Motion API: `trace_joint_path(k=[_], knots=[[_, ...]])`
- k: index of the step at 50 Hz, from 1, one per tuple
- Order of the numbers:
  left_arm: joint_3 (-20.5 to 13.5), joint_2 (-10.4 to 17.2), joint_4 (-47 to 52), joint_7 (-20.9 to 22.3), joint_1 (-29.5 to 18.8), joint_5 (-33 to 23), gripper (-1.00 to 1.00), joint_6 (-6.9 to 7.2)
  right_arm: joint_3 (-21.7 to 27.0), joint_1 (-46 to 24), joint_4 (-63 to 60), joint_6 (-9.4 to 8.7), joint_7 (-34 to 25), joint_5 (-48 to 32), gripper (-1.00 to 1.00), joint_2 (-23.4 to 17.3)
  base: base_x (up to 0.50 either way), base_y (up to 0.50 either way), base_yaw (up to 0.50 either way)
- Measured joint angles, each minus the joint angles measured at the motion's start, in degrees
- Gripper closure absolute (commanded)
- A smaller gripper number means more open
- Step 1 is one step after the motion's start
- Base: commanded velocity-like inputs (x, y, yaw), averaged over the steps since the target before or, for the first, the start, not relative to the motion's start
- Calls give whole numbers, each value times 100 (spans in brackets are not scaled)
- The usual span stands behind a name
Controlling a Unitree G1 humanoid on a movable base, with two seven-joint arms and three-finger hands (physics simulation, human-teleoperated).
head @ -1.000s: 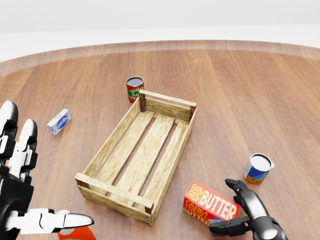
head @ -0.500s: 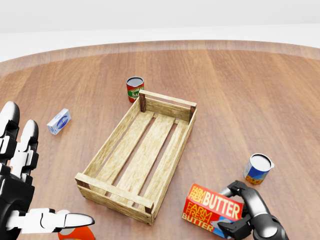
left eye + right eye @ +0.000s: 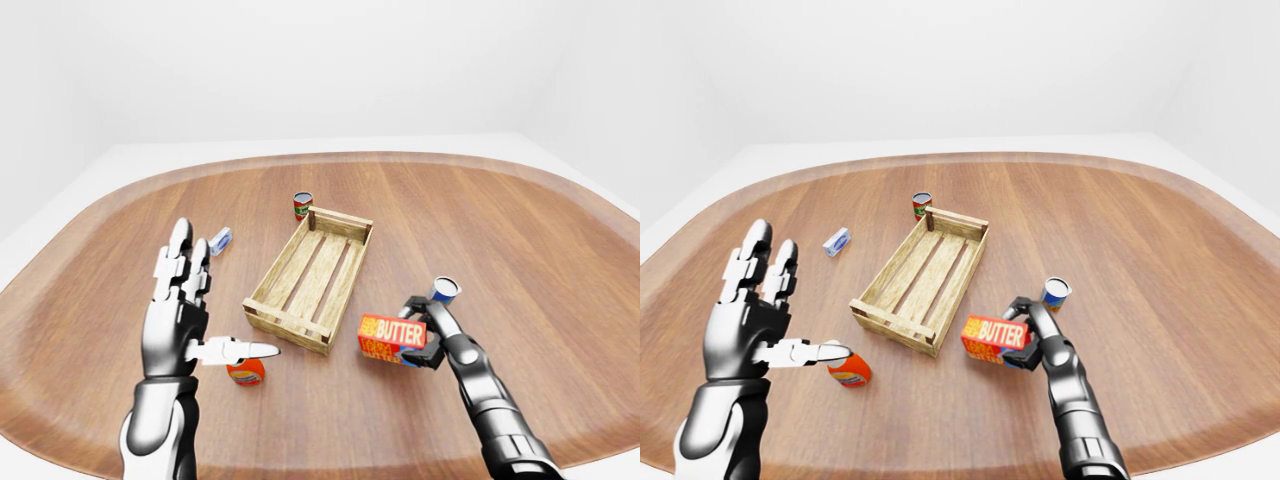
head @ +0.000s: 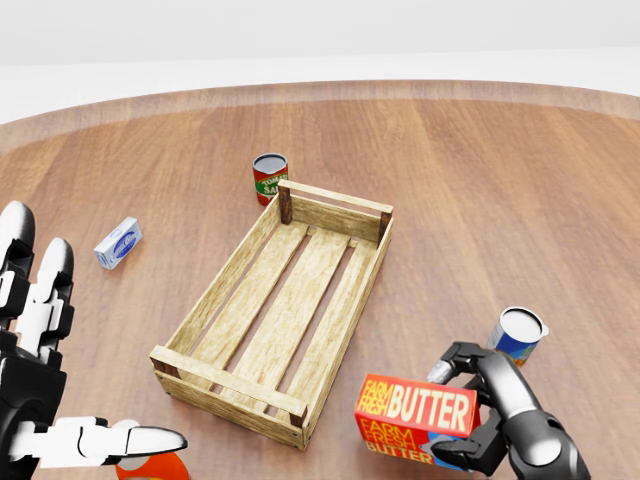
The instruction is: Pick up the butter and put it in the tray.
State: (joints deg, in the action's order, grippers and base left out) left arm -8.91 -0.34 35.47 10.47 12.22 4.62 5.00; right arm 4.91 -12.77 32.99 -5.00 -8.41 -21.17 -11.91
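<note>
Lifted and tipped since a second ago, the butter [image 4: 417, 420] now sits in the right hand [image 4: 500, 415], whose fingers are clamped round the box's right end at the lower right of the head view; earlier the box lay flat on the wood with the fingers only coming up beside it. In the left-eye view the box looks clear of the table [image 3: 520, 230], so the pick-up seems done and the carry to the tray [image 4: 285, 315] is what remains.

The left hand [image 3: 185, 310] is at the lower left, fingers spread and holding nothing, above an orange object [image 3: 245, 373].

At mid-frame the slatted wooden tray is empty, its near corner just left of the butter. A red can [image 4: 269, 177] stands by its top end, a blue-and-white can [image 4: 516, 336] sits just above the right hand, and a small blue-and-white box [image 4: 118, 243] lies well to the left.
</note>
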Motion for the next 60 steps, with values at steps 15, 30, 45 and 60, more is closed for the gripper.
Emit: trace_joint_path(k=[15, 30, 45, 60], knots=[[-2, -5, 32, 0, 9, 5, -100, 0, 118, 222, -1270, 0, -294, -256, 100, 92, 0, 0, 0], [-3, -7, 41, 3, 15, 10, -100, 0, 164, -87, -1772, 0, -318, -218, 100, 136, 0, 0, 0], [-4, -5, 54, 0, 6, 11, -100, 0, 28, -1041, -1449, 0, -103, 102, 100, 193, 0, 0, 0], [29, 5, -25, -15, -17, -4, -100, 0, -192, -2696, 238, 0, 355, 492, 100, 408, 0, 0, 0]])
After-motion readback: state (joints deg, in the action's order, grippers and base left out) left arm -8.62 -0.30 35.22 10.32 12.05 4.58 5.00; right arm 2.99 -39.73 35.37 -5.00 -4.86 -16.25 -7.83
